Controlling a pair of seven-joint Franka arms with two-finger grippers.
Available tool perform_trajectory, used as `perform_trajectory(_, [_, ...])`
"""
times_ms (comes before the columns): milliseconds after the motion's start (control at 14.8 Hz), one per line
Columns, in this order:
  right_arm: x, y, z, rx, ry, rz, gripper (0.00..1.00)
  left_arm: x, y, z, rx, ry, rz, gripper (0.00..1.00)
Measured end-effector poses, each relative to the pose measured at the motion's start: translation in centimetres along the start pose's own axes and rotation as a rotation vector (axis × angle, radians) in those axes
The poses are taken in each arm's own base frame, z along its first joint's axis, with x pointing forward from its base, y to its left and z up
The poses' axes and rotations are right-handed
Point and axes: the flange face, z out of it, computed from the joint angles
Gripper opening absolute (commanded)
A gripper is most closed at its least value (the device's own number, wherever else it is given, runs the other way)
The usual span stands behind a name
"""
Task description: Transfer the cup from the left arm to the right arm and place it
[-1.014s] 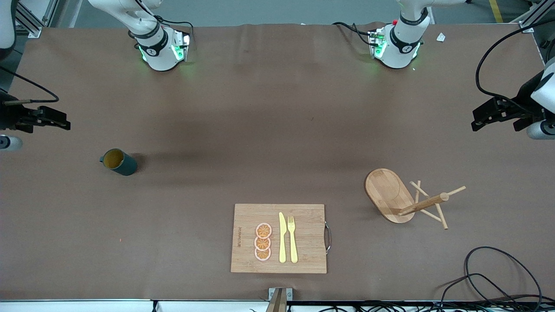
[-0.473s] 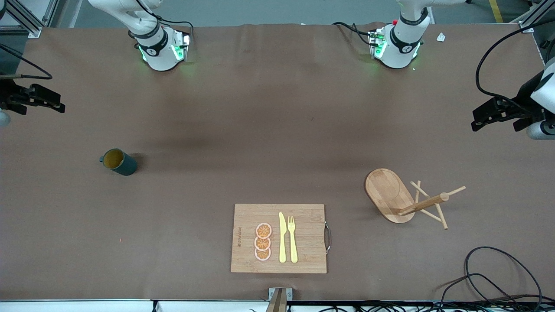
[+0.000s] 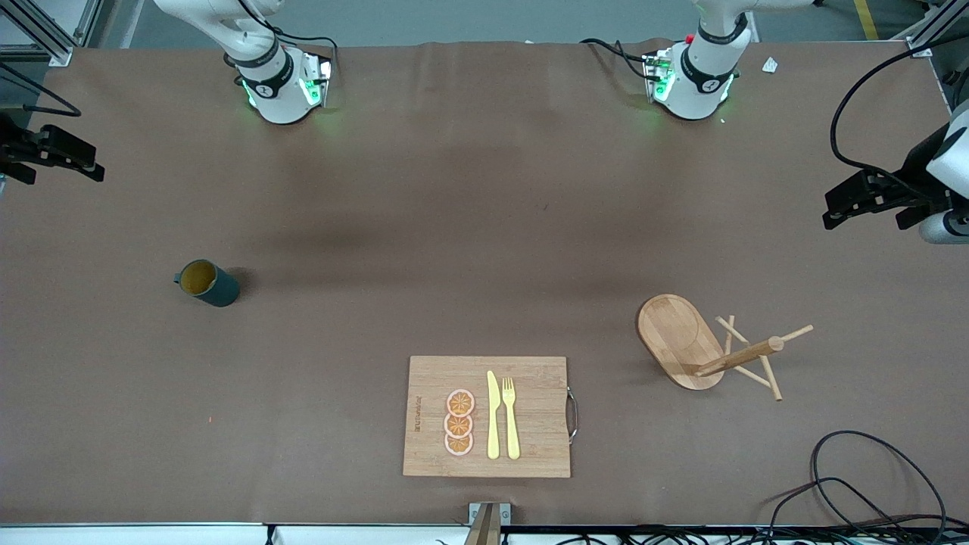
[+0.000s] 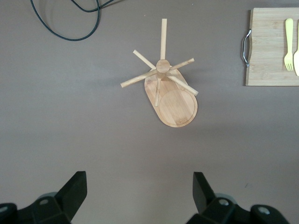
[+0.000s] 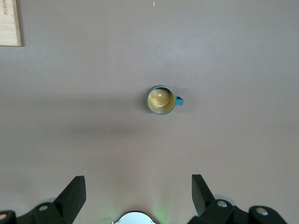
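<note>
Even overhead light, soft shadows on the table (image 3: 484, 227), sharp focus throughout

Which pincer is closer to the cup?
The right pincer. It hangs open at the cup's end of the table. The left pincer waits open at the other end, over the table near the rack.

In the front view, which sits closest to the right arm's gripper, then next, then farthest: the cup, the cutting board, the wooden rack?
From the right gripper, jaws open:
1. cup, at the right arm's end.
2. cutting board, mid-table, nearest the camera.
3. wooden rack, at the left arm's end.
</note>
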Motion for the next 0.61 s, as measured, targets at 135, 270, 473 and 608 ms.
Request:
perform_trajectory(135, [-0.24,0.44,-0.24,0.001,0.004,0.008,1.00,0.00,0.00,0.00,0.000,0.000,0.000,1.00])
perform_trajectory(270, [-0.61,0.69,-0.55,0.002,0.006,0.013,1.00,0.00,0.00,0.00,0.000,0.000,0.000,1.00])
perform_trajectory(473, [-0.97,0.83,-0.92,0.003,0.012,0.017,1.00,0.00,0.00,0.00,0.000,0.000,0.000,1.00])
perform_trajectory(608, [-0.98,0.86,-0.94,0.003,0.012,0.017,1.00,0.00,0.00,0.01,0.000,0.000,0.000,1.00])
